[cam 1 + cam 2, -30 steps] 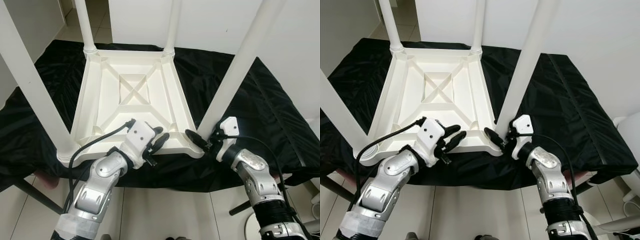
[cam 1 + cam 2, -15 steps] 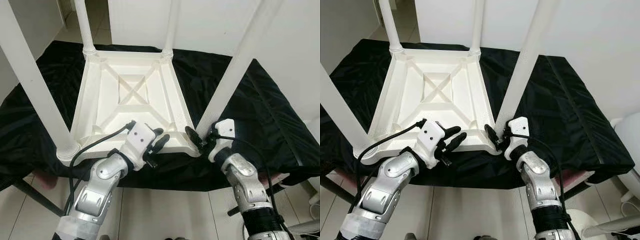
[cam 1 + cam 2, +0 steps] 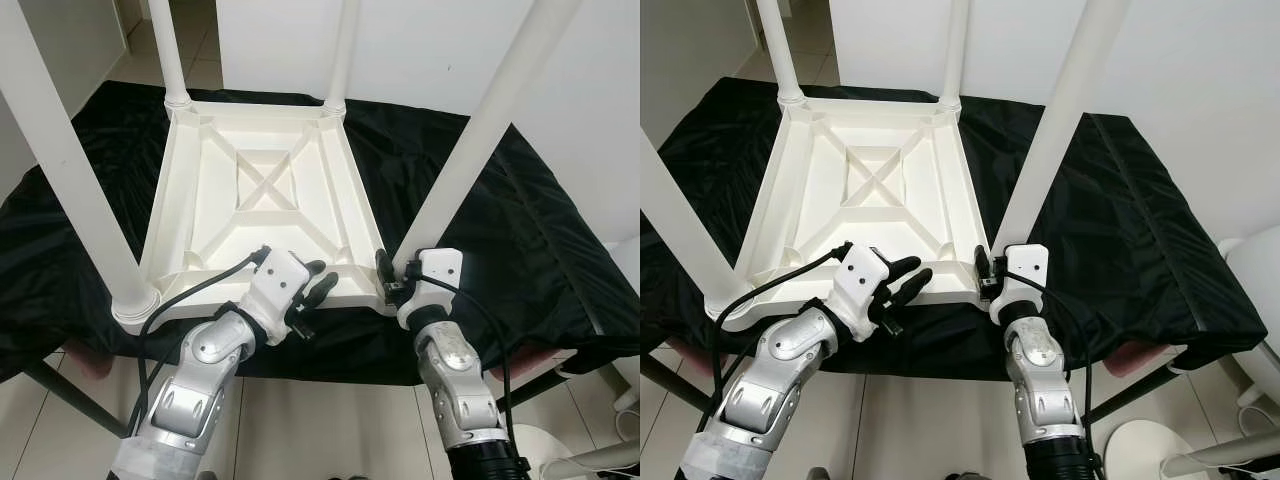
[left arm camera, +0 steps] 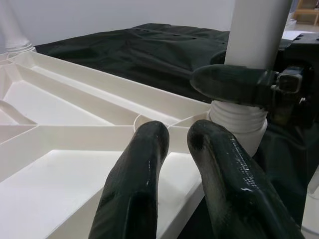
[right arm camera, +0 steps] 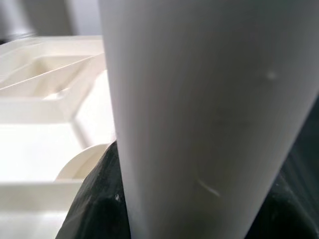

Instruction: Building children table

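Swinging inward since a second before, the right pincer pinched the base of the near-right leg, likely seating it. The upturned children's table lay on the black-draped tabletop; the left pincer, slightly spread, hovered just above its near rim.

The 2 eye views look forward and steeply down from the head, sharing the upturned white table on the black cloth, the right eye slightly offset. The left wrist view looks low along its 2 fingers, close to the near leg in the upper right of the frame. The right wrist view sits tight against that leg.
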